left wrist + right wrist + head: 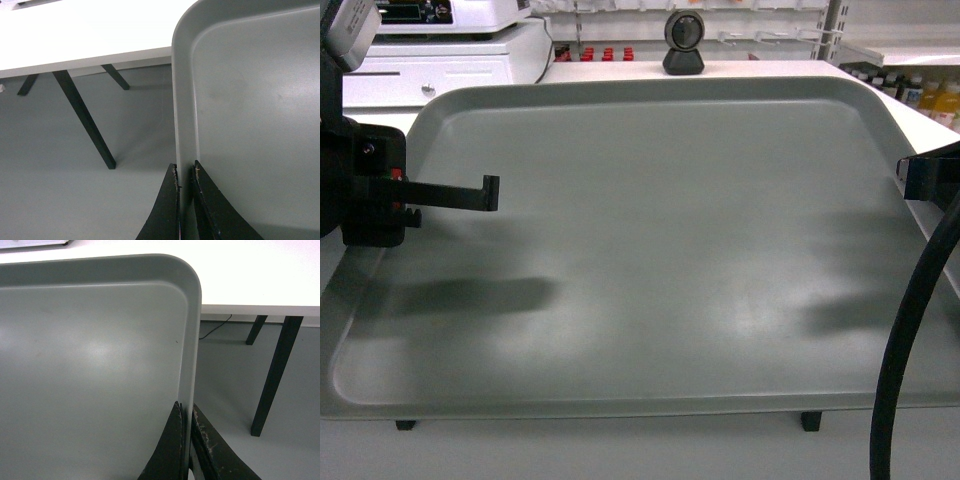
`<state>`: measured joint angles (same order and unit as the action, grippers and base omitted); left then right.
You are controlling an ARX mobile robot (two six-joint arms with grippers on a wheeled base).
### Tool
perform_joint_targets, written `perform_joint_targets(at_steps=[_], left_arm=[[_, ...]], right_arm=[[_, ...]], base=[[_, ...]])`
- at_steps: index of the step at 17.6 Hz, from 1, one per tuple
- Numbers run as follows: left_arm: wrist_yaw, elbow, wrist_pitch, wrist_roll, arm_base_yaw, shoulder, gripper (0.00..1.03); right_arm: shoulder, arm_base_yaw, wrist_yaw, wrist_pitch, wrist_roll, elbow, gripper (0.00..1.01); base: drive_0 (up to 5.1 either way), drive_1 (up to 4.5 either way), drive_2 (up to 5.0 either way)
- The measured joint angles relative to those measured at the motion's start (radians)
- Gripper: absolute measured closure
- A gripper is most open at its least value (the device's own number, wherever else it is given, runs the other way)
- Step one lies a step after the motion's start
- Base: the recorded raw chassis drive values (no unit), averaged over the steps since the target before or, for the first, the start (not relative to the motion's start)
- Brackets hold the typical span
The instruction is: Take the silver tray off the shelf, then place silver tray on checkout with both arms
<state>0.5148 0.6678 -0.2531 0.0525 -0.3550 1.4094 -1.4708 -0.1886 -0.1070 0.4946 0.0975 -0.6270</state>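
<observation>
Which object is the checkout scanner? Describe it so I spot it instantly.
Start at the silver tray filling the head view, then look past its far rim along the white checkout. The scanner stands there: a small black upright unit with a round face, unlike the white register on the left.

No legible text, label, brand, number or sign is found in any view; background packaging is too blurred.
</observation>
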Motion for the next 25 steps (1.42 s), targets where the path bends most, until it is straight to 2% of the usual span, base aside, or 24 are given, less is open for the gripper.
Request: perform_joint_targets(at_steps=[9,15,25], left_arm=[[0.0,0.0,0.0,0.0,0.0,0.0,1.0],[0.001,0.0,0.002,0.0,0.0,0.0,1.0],[0.001,0.0,-0.001,0.0,-0.003,0.0,1.0]], right_arm=[[0.0,0.0,0.0,0.0,0.0,0.0,0.99],[0.004,0.0,0.0,-0.001,0.003,0.002,0.99],[0.006,0.0,-0.003,0.0,0.003,0.004,0.99]], base=[[0.0,0.0,0.0],[0.0,1.97,-2.0],[0.1,4.46,-4.2]])
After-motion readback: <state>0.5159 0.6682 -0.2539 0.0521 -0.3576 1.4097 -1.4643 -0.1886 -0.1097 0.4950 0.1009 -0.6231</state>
